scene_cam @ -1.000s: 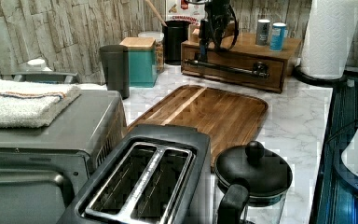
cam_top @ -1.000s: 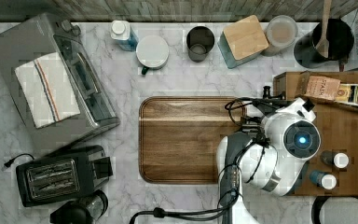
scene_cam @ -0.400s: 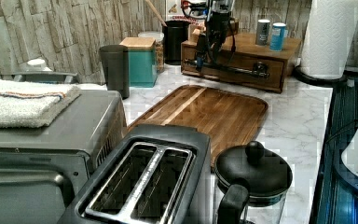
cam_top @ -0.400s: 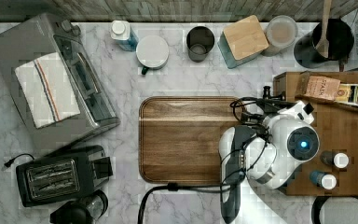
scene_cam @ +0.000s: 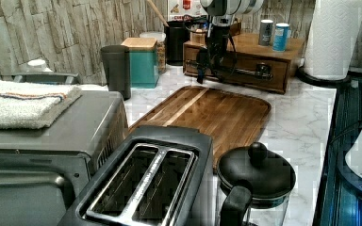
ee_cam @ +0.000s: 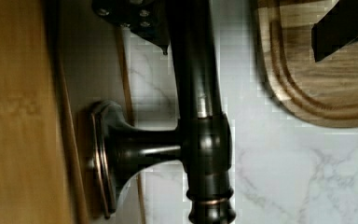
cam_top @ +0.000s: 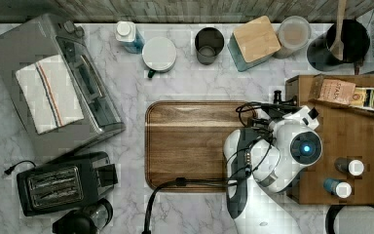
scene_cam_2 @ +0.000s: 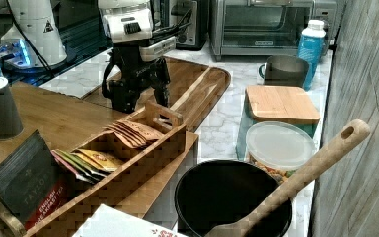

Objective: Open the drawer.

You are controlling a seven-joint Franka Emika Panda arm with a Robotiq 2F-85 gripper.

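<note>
Gripper (scene_cam: 206, 63): hangs in front of the drawer; its fingers (ee_cam: 137, 16) straddle the handle, one on either side, not closed on it.
Handle (ee_cam: 200, 116): dark bar running between the jaws, one mount (ee_cam: 121, 154) close by.
Drawer (scene_cam: 238, 70): light wooden front just behind the bar, at the left view's far right of the counter.
Cutting board (scene_cam: 207, 110): lies just before the drawer.

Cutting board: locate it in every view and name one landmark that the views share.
Top view: cutting board at centre, on the marble.
Left view: board in the middle, beyond the toaster.
Right view: board upper middle, on the right view's left of the teal box.
Wrist view: its rounded corner, past the handle bar.
Landmark: the drawer, next to the board.
</note>
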